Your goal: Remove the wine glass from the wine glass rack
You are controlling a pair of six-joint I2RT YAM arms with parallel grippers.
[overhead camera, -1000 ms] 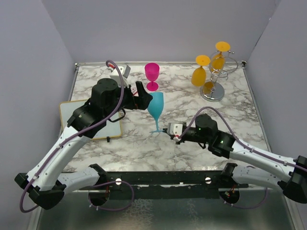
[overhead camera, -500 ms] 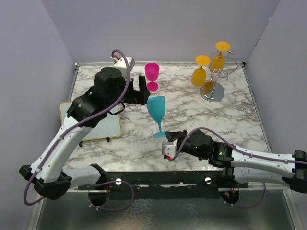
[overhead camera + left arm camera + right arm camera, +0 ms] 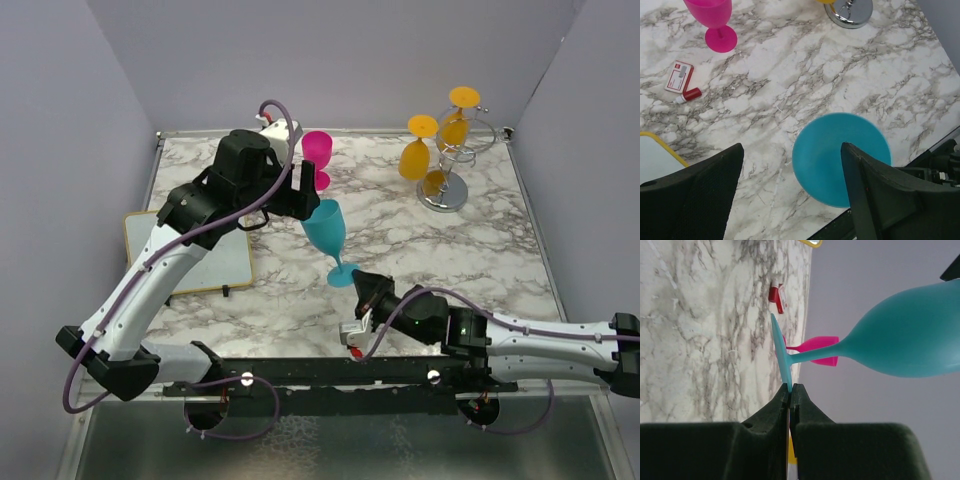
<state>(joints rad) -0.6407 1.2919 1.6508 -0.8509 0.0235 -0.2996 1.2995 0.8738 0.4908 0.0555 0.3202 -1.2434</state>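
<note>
The right claw (image 3: 790, 390) is pinched shut on just the thin foot rim of the blue glass (image 3: 326, 228), which leans over the desk (image 3: 440, 245). The left claw (image 3: 791, 147) is spread wide at the bowl, not clamping it, so that edge grip may twist or slip and drop the glass against the pink glass (image 3: 317, 150) behind. The rack (image 3: 446, 192) stands well apart, far right.

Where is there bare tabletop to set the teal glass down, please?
The widest free patch of marble lies mid-table, between the teal glass and the rack. Another patch runs in front of the rack to the right edge. The rear left is crowded by the pink glass, the left gripper and the yellow-edged board.
</note>
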